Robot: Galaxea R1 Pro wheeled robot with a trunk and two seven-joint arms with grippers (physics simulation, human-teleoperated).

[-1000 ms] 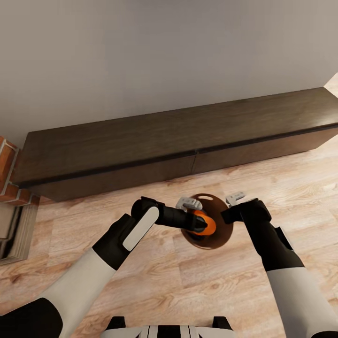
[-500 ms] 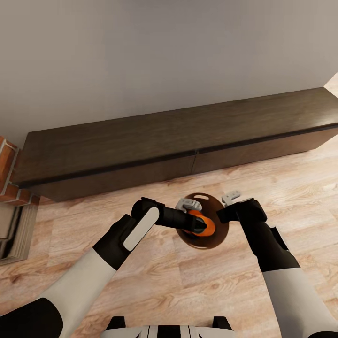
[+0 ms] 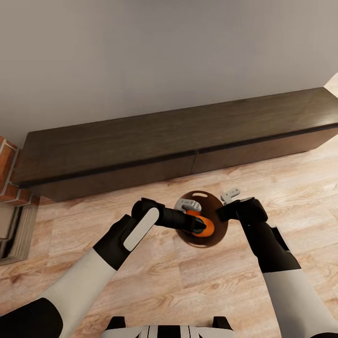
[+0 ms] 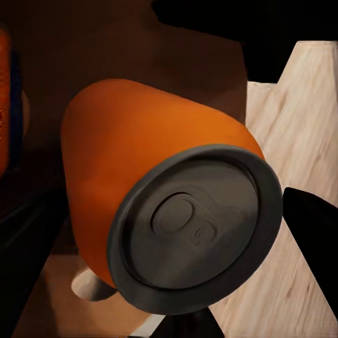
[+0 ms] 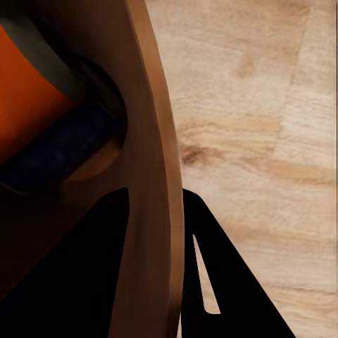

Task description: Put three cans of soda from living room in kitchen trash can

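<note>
Long dark cabinet (image 3: 178, 141) beyond the jaws against a plain grey wall (image 3: 155, 51); pale wood floor (image 3: 197, 281) beneath; brick fireplace (image 3: 7, 173) far left.

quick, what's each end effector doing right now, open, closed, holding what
Left end effector: closed on an orange soda can, held over the trash can's opening.
Right end effector: closed on the trash can's rim.

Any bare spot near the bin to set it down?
Bare wood floor runs between the bin and the dark cabinet, also right of the right gripper. The bin mouth is crowded: orange can, left gripper.
</note>
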